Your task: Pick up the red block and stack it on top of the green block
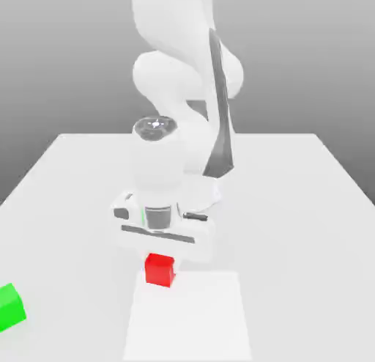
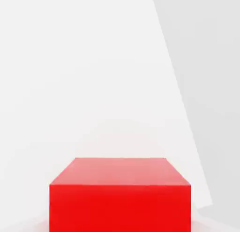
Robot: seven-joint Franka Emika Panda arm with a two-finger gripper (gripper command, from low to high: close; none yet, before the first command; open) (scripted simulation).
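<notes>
The red block (image 1: 160, 270) rests on the white table (image 1: 293, 207), near the middle front in the exterior view. My gripper (image 1: 160, 249) hangs straight down right above it, the white hand just over the block's top. In the hand view the red block (image 2: 120, 193) sits very close, its top face and one side showing. The green block (image 1: 10, 307) lies on the table far off to the exterior view's left, partly cut off by the picture's edge.
The arm's white base and links (image 1: 187, 82) rise behind the hand at the table's back middle. A lighter rectangular patch (image 1: 189, 320) marks the table in front of the red block. The table's edges run along the left and right.
</notes>
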